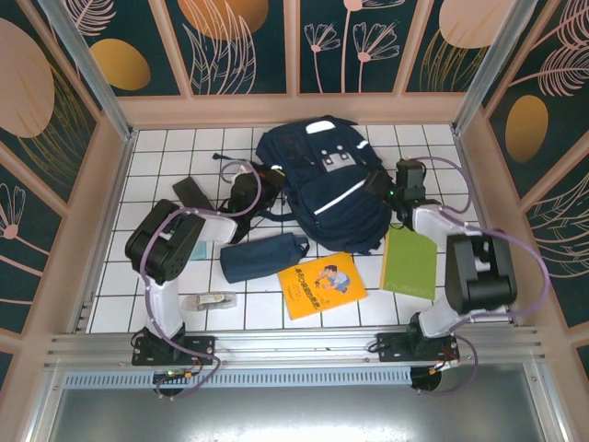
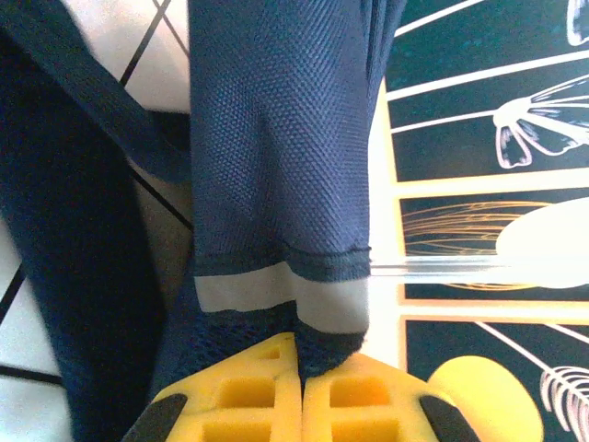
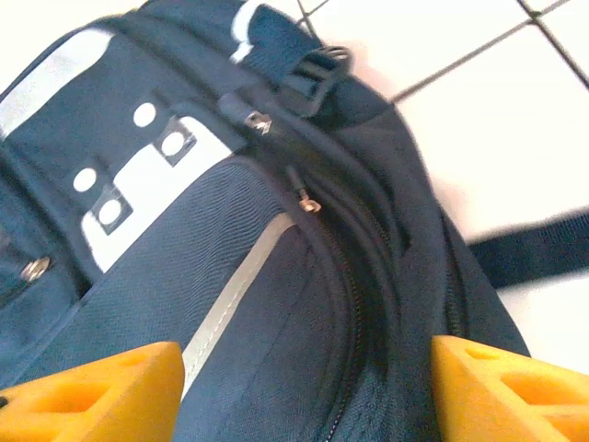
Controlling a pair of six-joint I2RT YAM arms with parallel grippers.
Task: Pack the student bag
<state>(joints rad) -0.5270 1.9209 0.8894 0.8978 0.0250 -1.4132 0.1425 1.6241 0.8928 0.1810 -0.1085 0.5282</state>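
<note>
The student bag (image 1: 322,184), navy with white reflective stripes, lies on the white tiles at the back middle of the table. My left gripper (image 1: 247,195) is at the bag's left side. In the left wrist view its yellow jaws (image 2: 302,354) are shut on a fold of the bag's navy fabric (image 2: 276,138), just below a white stripe. My right gripper (image 1: 386,189) is at the bag's right side. It stands open (image 3: 308,387), its fingers apart on either side of the curved zipper line. A metal zipper pull (image 3: 308,204) lies just ahead of it.
In front of the bag lie a navy pencil pouch (image 1: 262,256), a yellow book (image 1: 321,284) and a green notebook (image 1: 409,261). A black flat object (image 1: 191,193) lies at the left. A small pale item (image 1: 210,300) sits near the left arm's base. Walls enclose the table.
</note>
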